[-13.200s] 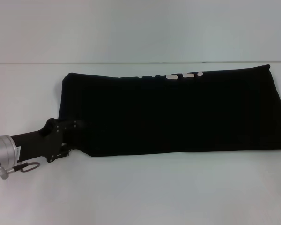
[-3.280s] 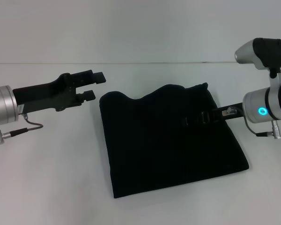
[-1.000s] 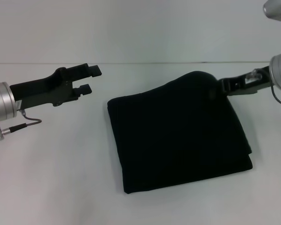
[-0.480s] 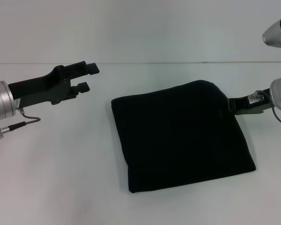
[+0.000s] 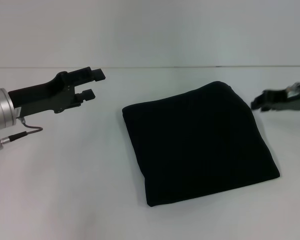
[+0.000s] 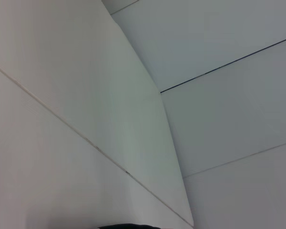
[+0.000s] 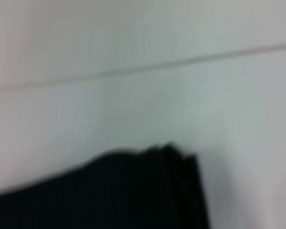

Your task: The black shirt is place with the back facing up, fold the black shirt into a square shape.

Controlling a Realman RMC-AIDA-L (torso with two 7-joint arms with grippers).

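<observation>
The black shirt (image 5: pixel 200 142) lies folded square on the bench (image 5: pixel 65 190), left pincer (image 5: pixel 93 83) released beside it, right pincer (image 5: pixel 257 103) nearly shut and empty.

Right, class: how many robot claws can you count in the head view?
2. The left claw hangs left of the black shirt; the right claw is just off its right side.
</observation>
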